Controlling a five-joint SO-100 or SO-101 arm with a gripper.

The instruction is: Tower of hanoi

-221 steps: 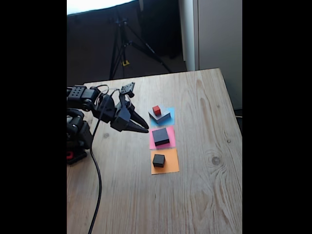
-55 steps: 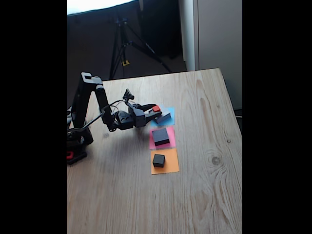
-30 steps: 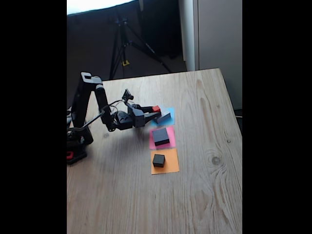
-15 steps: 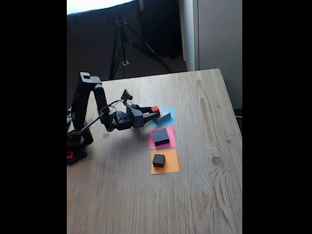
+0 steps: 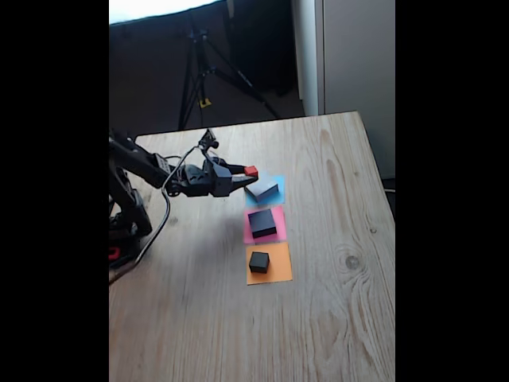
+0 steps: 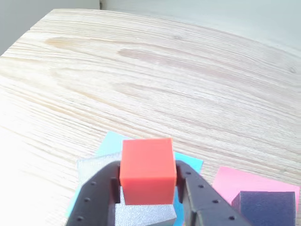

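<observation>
My gripper point(image 5: 250, 173) point(image 6: 148, 181) is shut on the tiny red cube point(image 5: 251, 171) point(image 6: 147, 169) and holds it a little above the large flat grey block point(image 5: 263, 189) point(image 6: 141, 214), which lies on the blue paper square point(image 5: 275, 183) point(image 6: 109, 142). The medium black block point(image 5: 262, 221) point(image 6: 267, 208) rests on the pink square point(image 5: 250, 232) point(image 6: 228, 181). On the orange square point(image 5: 277, 269) in the fixed view stands the small black cube point(image 5: 258, 261). The arm reaches in from the left of the fixed view.
The wooden table point(image 5: 334, 302) has open surface to the right and front of the squares. A tripod point(image 5: 203, 68) stands on the dark floor behind the table. The arm's base point(image 5: 123, 231) sits at the table's left edge.
The gripper has lifted the red cube off the grey block and drawn it slightly left and up; the arm's upper links have folded down lower than before.
</observation>
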